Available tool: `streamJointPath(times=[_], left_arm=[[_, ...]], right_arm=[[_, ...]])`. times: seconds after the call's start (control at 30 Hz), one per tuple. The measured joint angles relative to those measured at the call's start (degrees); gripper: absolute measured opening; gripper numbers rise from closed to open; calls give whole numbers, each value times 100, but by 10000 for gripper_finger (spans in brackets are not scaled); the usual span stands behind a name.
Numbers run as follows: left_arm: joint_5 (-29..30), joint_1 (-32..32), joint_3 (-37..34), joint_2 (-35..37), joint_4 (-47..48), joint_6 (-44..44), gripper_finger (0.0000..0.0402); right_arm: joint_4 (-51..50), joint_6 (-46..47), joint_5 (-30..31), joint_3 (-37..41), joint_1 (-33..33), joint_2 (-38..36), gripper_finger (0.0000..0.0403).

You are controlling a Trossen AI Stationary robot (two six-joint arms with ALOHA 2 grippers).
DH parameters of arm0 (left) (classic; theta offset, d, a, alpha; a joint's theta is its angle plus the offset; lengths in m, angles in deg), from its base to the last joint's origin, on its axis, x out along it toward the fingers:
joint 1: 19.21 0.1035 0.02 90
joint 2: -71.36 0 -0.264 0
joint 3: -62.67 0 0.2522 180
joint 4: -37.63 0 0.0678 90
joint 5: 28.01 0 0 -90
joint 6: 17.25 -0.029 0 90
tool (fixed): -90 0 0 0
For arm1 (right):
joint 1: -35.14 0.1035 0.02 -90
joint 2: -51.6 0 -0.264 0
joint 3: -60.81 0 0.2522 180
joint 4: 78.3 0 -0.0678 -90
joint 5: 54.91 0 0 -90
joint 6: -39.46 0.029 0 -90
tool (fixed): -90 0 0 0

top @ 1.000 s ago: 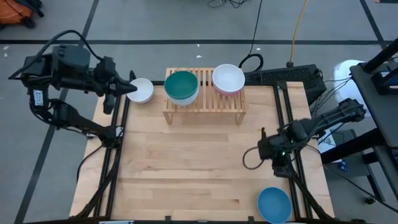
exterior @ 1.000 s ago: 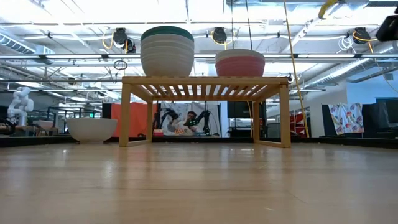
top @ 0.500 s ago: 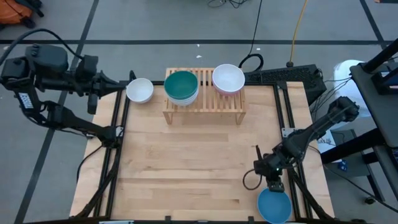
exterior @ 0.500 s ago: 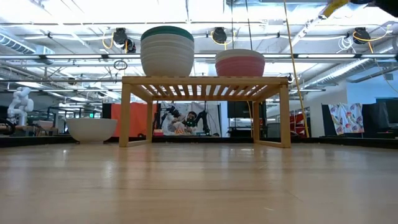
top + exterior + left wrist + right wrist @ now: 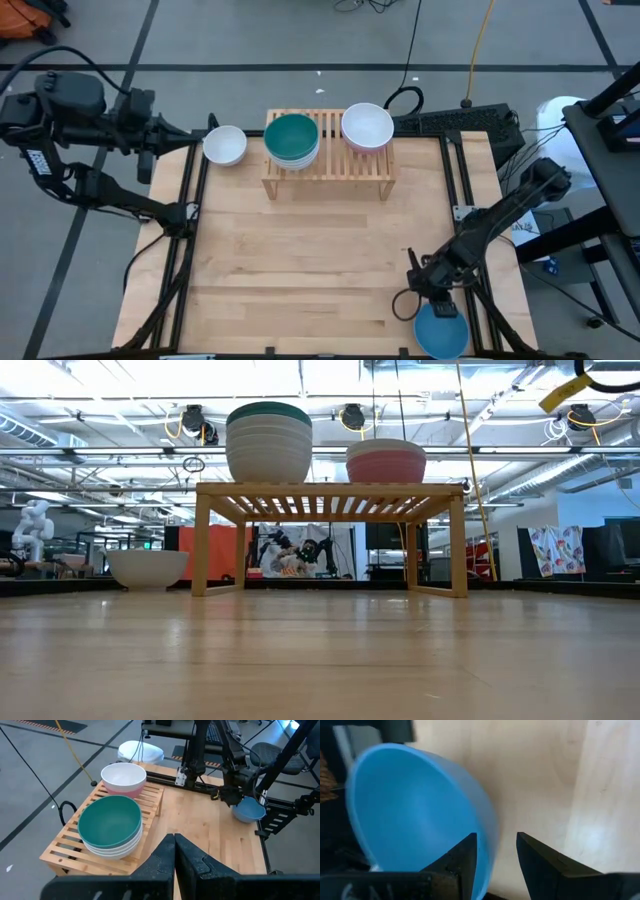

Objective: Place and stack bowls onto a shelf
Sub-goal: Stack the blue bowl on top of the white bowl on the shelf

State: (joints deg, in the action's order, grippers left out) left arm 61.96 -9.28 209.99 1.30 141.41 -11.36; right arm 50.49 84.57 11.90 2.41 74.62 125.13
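The light wood shelf (image 5: 328, 165) stands at the far middle of the table. On it a teal bowl tops a stack of white bowls (image 5: 291, 140) (image 5: 268, 445), and a white bowl sits in a pink one (image 5: 367, 127) (image 5: 386, 462). A lone white bowl (image 5: 224, 146) (image 5: 147, 567) rests on its base left of the shelf. My left gripper (image 5: 192, 137) (image 5: 174, 851) is shut, just left of that bowl and apart from it. The blue bowl (image 5: 441, 331) (image 5: 415, 815) sits at the near right corner. My right gripper (image 5: 428, 300) (image 5: 495, 852) is open over its far rim. My right gripper comes down from above at the blue bowl's far rim (image 5: 487, 827). One finger (image 5: 465, 857) stands inside the bowl and the other (image 5: 542, 862) outside it. I cannot tell whether either finger touches the wall. The bowl rests on the table.
Bare wood lies across the middle and near left of the table (image 5: 300, 260). Black frame rails (image 5: 190, 230) run along both sides. A keyboard (image 5: 455, 122) and cables lie beyond the far right corner.
My right gripper has swung toward the near edge and come down onto the blue bowl's rim. My left gripper has drawn back toward the table's left, away from the lone white bowl, which has stayed in place.
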Motion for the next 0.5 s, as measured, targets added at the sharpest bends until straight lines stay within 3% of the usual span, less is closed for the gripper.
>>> streamJointPath(times=[0.23, 0.5], left_arm=[[-4, -1, 1, 0, 0, 35, 6], [-4, 0, 1, -3, 0, 37, 6]], right_arm=[[138, -84, 246, 11, 50, 351, 132], [961, -182, 382, 11, 50, 876, 132]])
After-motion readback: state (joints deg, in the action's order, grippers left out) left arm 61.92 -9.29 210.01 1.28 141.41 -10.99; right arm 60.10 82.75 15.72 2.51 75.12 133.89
